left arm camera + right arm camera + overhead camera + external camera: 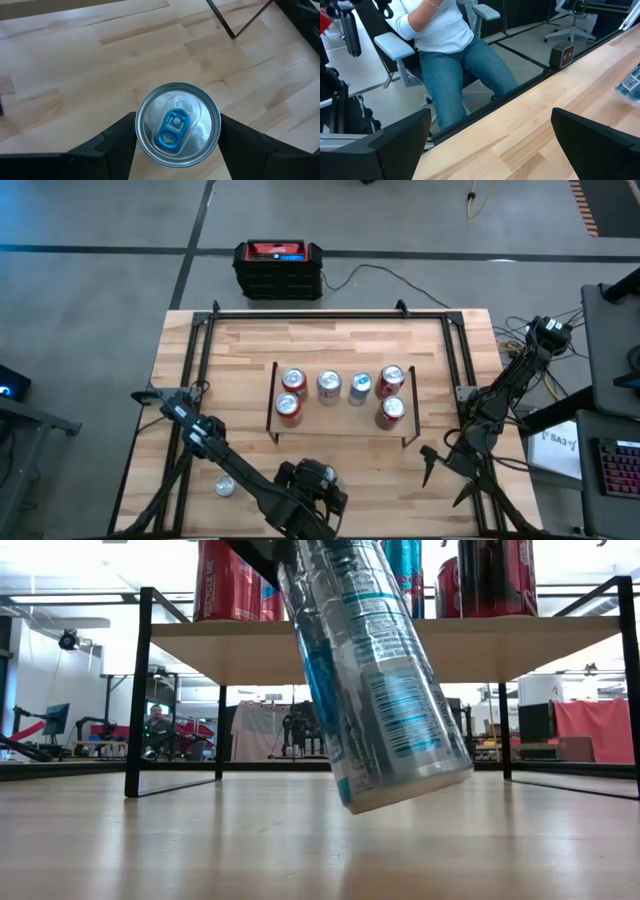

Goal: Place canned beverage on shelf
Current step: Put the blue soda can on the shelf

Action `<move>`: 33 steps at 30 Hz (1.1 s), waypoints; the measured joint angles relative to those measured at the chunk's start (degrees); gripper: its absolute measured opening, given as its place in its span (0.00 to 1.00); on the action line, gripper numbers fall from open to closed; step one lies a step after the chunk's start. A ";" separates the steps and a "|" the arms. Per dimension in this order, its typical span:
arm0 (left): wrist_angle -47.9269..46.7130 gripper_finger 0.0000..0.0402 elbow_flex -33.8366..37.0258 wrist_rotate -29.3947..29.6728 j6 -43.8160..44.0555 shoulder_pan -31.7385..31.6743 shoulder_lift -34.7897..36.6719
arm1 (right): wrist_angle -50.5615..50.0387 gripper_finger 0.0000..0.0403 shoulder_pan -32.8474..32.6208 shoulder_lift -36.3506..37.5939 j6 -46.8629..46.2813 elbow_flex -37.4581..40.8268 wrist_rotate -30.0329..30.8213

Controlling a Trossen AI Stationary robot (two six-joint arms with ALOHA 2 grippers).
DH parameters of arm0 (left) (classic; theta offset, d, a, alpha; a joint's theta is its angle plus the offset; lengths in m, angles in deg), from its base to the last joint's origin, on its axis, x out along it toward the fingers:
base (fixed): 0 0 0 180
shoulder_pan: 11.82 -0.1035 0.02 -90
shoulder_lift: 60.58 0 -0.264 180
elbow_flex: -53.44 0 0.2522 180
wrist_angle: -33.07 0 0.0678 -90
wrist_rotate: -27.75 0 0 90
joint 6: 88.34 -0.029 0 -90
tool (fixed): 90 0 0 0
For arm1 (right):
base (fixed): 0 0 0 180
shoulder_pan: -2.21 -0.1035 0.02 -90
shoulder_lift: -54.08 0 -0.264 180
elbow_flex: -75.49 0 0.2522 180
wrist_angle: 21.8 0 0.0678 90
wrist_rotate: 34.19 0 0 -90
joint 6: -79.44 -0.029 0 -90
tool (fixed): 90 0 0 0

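Held can (pixel 375 680): silver and blue, slim. Low view shows it off the tabletop (pixel 300 850), long axis tilted off vertical, base swung toward the camera's right and lower, top end up and cut off by the frame edge. Base rim hangs just above the wood, not touching. It sits in front of the shelf (pixel 560 645), near the table's front edge.

Left wrist view looks down on the can's lid, blue pull tab up; the left gripper (pixel 177 132) has one dark finger (pixel 117 137) against each side of the can, clamped on it, jaws partly apart at can width. In the high view the left gripper (pixel 312 480) covers most of the can, so only a silver sliver of it can be seen there.

Shelf from above (pixel 345 425): light board on black legs, mid-table, carrying six cans in two loose rows: red ones (pixel 290 409) and silver-topped ones (pixel 329 385). Labels too small to read. In the low view mostly the bottoms of the shelf cans show; most tops are cut off.

One more can (pixel 225 487) stands on the table near the front left, beside the left arm.

Right gripper (pixel 428 465) waits over the table's right front, well apart from the shelf, fingers spread wide, nothing between them. Right wrist view: a seated person (pixel 450 45) in a white top and jeans beyond the table edge, head cut off; a blurred bit of the held can at the frame edge.
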 joint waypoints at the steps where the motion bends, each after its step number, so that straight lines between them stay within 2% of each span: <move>1: 0.02 0.57 0.00 0.01 0.45 0.02 0.00 | -0.01 0.99 0.00 0.00 0.00 0.00 0.00; 10: 0.05 0.58 -0.07 -0.08 0.47 0.13 0.00 | 0.00 0.99 0.00 0.00 0.00 0.00 0.02; 23: 2.62 0.60 -0.09 -0.60 -21.43 0.11 0.04 | 0.00 0.99 0.00 0.00 -0.12 0.00 0.01; 28: 2.80 0.62 -0.09 -4.96 -22.93 0.11 0.09 | 0.00 0.99 0.00 0.00 -0.13 0.00 0.01; 33: 2.85 0.66 -0.09 -5.72 -23.55 0.13 0.09 | -0.02 0.99 0.00 0.00 -0.15 0.00 0.00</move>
